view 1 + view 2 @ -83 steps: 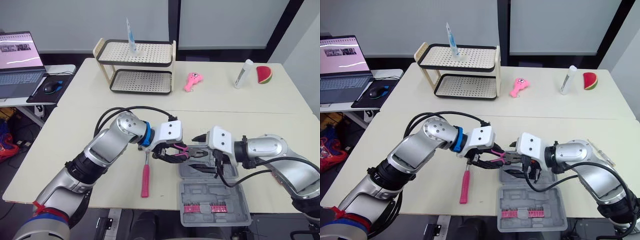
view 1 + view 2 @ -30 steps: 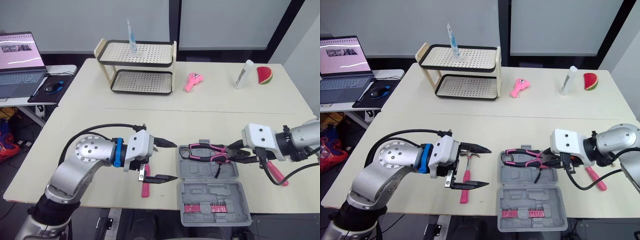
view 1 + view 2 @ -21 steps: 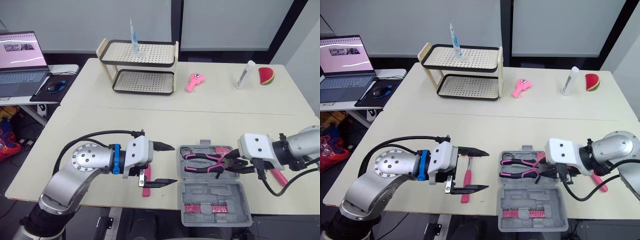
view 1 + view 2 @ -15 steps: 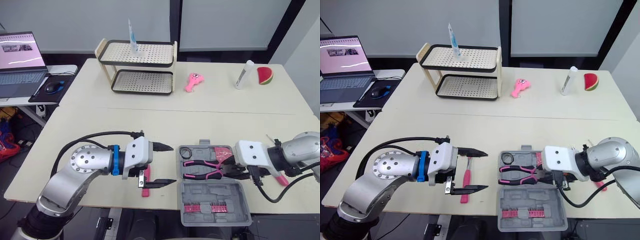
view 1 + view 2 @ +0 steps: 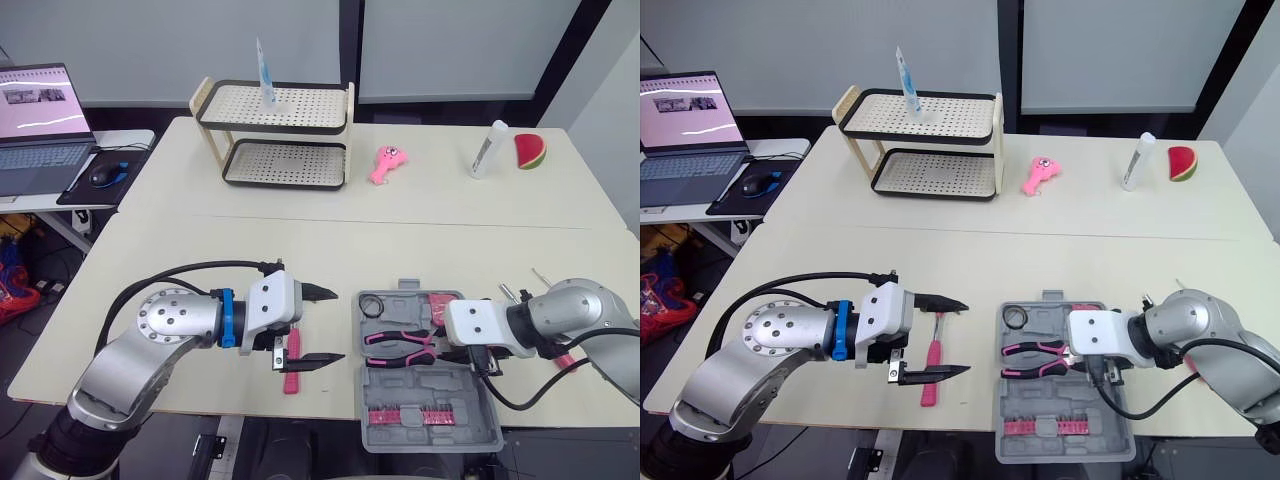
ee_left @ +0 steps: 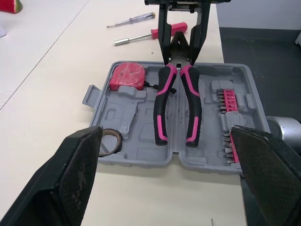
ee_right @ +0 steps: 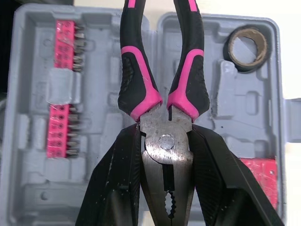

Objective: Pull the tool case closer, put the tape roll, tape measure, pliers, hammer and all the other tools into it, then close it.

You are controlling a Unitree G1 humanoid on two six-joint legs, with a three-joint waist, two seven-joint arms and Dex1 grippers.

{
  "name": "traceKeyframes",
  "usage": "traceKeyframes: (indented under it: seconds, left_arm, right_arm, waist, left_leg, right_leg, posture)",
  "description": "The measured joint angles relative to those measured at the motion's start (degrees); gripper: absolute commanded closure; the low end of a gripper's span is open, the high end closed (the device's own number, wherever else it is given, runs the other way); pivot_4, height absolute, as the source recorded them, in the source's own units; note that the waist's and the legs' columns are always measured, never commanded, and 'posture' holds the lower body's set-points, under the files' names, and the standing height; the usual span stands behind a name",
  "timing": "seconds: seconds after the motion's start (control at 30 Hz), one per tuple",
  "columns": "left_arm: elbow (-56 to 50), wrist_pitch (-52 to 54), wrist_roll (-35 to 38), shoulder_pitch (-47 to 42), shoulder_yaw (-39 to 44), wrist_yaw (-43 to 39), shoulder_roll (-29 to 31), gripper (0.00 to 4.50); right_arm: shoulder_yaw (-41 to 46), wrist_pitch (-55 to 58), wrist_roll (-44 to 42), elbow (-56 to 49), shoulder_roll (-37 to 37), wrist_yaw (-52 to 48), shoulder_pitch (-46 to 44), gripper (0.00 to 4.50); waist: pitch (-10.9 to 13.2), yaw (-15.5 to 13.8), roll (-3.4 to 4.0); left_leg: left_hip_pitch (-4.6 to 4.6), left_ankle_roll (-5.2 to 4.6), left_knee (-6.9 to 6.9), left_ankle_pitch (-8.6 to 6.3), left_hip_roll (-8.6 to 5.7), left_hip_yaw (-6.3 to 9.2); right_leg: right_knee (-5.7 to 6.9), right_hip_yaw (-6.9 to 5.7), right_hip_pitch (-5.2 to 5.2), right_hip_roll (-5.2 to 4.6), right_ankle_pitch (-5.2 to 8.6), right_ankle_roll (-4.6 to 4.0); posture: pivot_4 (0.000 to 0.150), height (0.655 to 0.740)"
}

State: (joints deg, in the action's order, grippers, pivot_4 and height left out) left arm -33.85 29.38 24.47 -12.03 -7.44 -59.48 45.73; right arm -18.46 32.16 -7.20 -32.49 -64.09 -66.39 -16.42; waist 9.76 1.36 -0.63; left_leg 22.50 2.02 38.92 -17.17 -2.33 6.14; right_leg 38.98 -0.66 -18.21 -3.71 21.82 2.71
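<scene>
The grey tool case (image 5: pixel 420 386) lies open near the table's front edge. A tape roll (image 5: pixel 372 303), a red tape measure (image 5: pixel 441 303) and a strip of pink bits (image 5: pixel 411 416) sit in it. My right gripper (image 5: pixel 438 338) is shut on the head of the pink-and-black pliers (image 7: pixel 162 94), which lie flat over the case's hinge line with handles pointing left. My left gripper (image 5: pixel 337 326) hangs open left of the case, its fingers (image 6: pixel 77 174) wide apart. The pink-handled hammer (image 5: pixel 289 378) lies on the table below it.
Two screwdrivers (image 6: pixel 136 19) (image 6: pixel 155 34) lie on the table right of the case. At the back stand a two-tier rack (image 5: pixel 275 135), a pink toy (image 5: pixel 385 163), a white bottle (image 5: pixel 487 148) and a watermelon slice (image 5: pixel 529 150). A laptop (image 5: pixel 40 120) sits far left.
My right gripper has carried the pliers leftward and down over the open case. The left gripper has stayed open and nearly still beside the hammer.
</scene>
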Motion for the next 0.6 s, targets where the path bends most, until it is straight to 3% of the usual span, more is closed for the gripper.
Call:
traceKeyframes:
  seconds: [0.6]
  left_arm:
    - [8.08,-2.35,-1.38,-3.38,0.08,-1.04,1.01,0.00]
  right_arm:
    - [-2.81,-4.16,4.52,9.53,5.61,-2.25,-5.98,3.25]
  waist:
    - [0.00,0.12,0.00]
  left_leg:
    - [-0.01,0.00,0.00,0.00,-0.01,-0.01]
  right_leg:
    - [0.00,0.01,-0.01,0.00,0.00,0.00]
  posture:
    - [0.150,0.7400]
